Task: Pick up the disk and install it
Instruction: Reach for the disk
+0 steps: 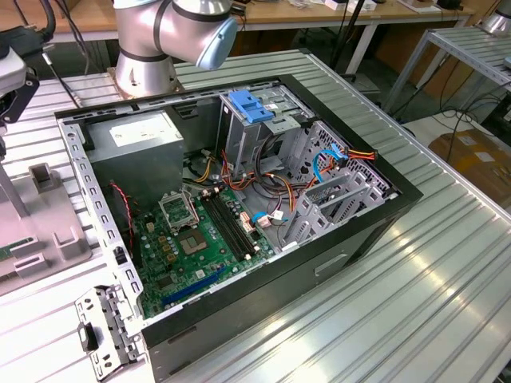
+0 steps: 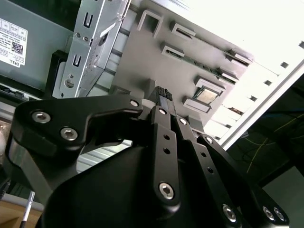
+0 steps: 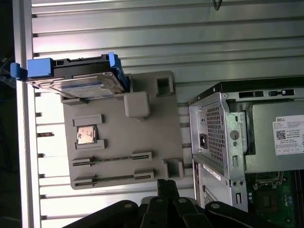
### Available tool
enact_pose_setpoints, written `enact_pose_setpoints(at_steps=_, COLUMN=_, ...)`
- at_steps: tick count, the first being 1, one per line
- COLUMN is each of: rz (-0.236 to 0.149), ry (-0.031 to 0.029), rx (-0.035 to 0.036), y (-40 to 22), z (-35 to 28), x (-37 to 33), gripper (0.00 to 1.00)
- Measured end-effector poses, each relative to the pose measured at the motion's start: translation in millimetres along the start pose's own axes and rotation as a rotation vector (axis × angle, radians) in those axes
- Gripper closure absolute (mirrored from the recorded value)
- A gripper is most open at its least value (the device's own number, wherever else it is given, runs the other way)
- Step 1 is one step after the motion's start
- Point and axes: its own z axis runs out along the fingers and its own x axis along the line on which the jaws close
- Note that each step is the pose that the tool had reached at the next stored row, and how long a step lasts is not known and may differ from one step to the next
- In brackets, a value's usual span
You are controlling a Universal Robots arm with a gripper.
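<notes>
My hand [image 3: 166,184] is closed, its two fingers [image 2: 160,102] pressed together with nothing between them. It hangs over the near edge of a grey holder plate [image 3: 142,128], not touching it as far as I can tell. The disk [image 3: 76,78] sits at the far end of that plate from me, its blue carrier frame along its edges and its label facing the plate's middle. A small square chip [image 3: 87,134] lies in a pocket of the plate. The plate rests on the ribbed metal bench [image 3: 142,33], just beside the open computer case [image 3: 223,133].
</notes>
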Motion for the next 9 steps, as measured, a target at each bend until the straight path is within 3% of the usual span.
enact_pose_setpoints(at_steps=9, rz=0.000, ry=0.0000, rx=0.0000, y=2.9, z=1.6, x=11.5, gripper=0.89)
